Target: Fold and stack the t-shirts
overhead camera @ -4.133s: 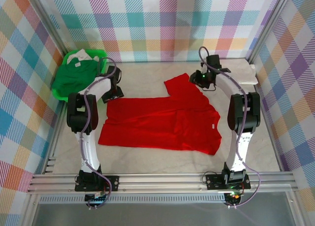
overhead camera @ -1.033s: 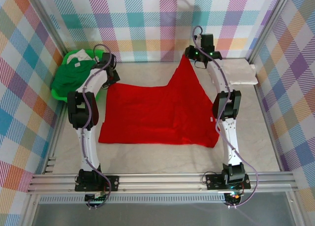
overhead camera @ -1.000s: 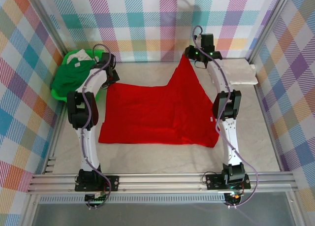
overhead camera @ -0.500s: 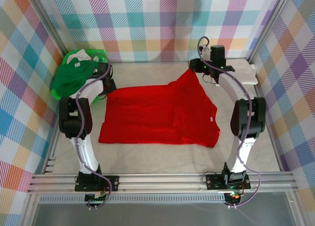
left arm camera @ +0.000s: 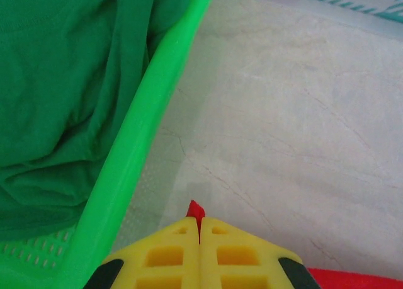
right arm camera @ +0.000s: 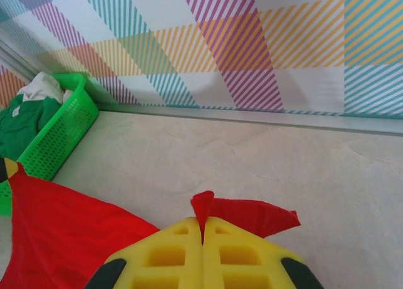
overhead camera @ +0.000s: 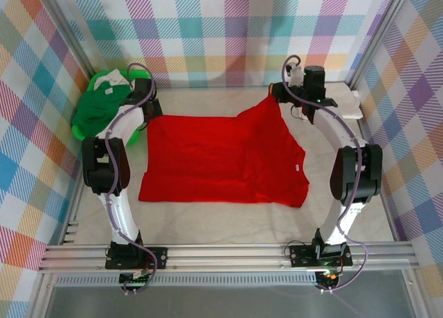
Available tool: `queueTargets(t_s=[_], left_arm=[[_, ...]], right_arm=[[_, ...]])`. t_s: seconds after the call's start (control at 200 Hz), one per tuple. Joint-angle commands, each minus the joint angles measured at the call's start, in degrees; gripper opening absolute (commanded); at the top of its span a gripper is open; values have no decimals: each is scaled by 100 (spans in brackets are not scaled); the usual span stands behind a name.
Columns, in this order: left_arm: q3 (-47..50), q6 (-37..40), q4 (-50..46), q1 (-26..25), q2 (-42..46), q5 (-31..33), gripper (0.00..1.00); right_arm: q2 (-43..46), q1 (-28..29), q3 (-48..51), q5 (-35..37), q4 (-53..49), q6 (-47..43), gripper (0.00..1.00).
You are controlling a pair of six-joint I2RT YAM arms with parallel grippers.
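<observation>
The red t-shirt (overhead camera: 221, 159) lies spread mid-frame on the counter (overhead camera: 208, 217). The left gripper (left arm camera: 199, 225) and right gripper (right arm camera: 203, 229) each pinch an upper corner. The cloth looks light and limp, best held at its corners.

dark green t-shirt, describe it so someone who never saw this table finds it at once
On the pale table, look to the far left corner, where a bright green plastic basket stands by the checked wall. The dark green t-shirt lies heaped in it. It is darker than the basket, and the cream-white cloth behind it is far paler.
</observation>
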State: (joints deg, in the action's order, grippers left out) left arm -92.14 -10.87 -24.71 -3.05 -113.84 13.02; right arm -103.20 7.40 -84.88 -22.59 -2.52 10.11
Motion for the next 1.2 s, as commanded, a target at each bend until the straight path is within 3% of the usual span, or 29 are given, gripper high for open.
queueTargets(t_s=[0.0,0.25,0.605,0.94,1.195], left_arm=[[512,-87,14,49,352,114,0],[1663,-191,360,50,769,317,0],[1590,-235,197,50,930,295,0],[2251,-445,42,-3,1429,228,0],[2718,-520,-272,-48,1560,597,0]], right_arm=[[696,-20,585,-135,415,-48,0],[2019,-24,2528,98,876,169,0],[2703,-35,2926,194,709,118,0],[3710,-28,3727,274,314,135,0],[4266,-36,4315,225,93,353,0]])
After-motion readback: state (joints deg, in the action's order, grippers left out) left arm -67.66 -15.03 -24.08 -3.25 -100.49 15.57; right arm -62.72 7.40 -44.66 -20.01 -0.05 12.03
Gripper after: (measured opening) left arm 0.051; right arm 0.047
